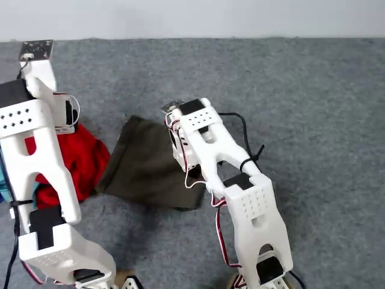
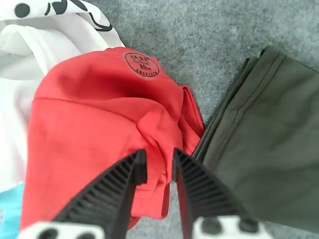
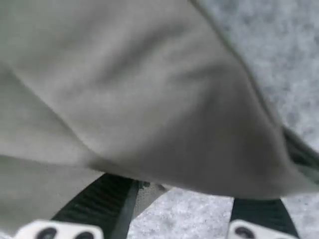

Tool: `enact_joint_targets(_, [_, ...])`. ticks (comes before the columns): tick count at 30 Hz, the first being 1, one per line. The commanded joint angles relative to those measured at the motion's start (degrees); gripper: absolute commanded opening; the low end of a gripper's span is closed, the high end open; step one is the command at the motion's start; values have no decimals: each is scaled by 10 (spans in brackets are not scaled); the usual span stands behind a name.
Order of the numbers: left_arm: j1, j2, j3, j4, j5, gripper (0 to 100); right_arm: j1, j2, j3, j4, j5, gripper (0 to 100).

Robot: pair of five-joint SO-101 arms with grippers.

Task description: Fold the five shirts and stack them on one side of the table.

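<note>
A crumpled red shirt point(image 1: 84, 158) point(image 2: 89, 124) lies at the table's left. My left gripper point(image 2: 159, 154) point(image 1: 69, 117) is raised over it, its fingers nearly together. To its right a folded olive shirt point(image 1: 141, 165) point(image 2: 264, 139) lies flat, its edge almost touching the red one. My right gripper point(image 1: 180, 153) sits at the olive shirt's right edge. In the right wrist view the olive cloth point(image 3: 149, 89) drapes over the black fingers point(image 3: 107, 199), which stand wide apart with their tips hidden.
A white shirt with black print point(image 2: 30, 45) and a light blue shirt point(image 2: 7, 209) point(image 1: 3, 180) lie under and beside the red one. Grey carpet-like table surface point(image 1: 301, 120) stretches bare to the right and behind. A wall borders the far edge.
</note>
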Motion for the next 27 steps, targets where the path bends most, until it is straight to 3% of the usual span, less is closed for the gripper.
enact_joint_targets(1, [6, -27, 0, 7, 6, 97, -12, 14, -2, -26, -4, 226])
enact_joint_targets(4, [6, -27, 0, 7, 6, 97, -9, 14, -22, -31, 3, 140])
enact_joint_targets(12, [6, -27, 0, 7, 6, 97, -4, 17, -39, -36, 105, 11])
enact_joint_targets(18, [6, -27, 0, 7, 6, 97, 44, 11, -41, -36, 108, 10])
enact_joint_targets(27, [6, -23, 0, 7, 6, 97, 183, 11, -109, -15, 88, 10])
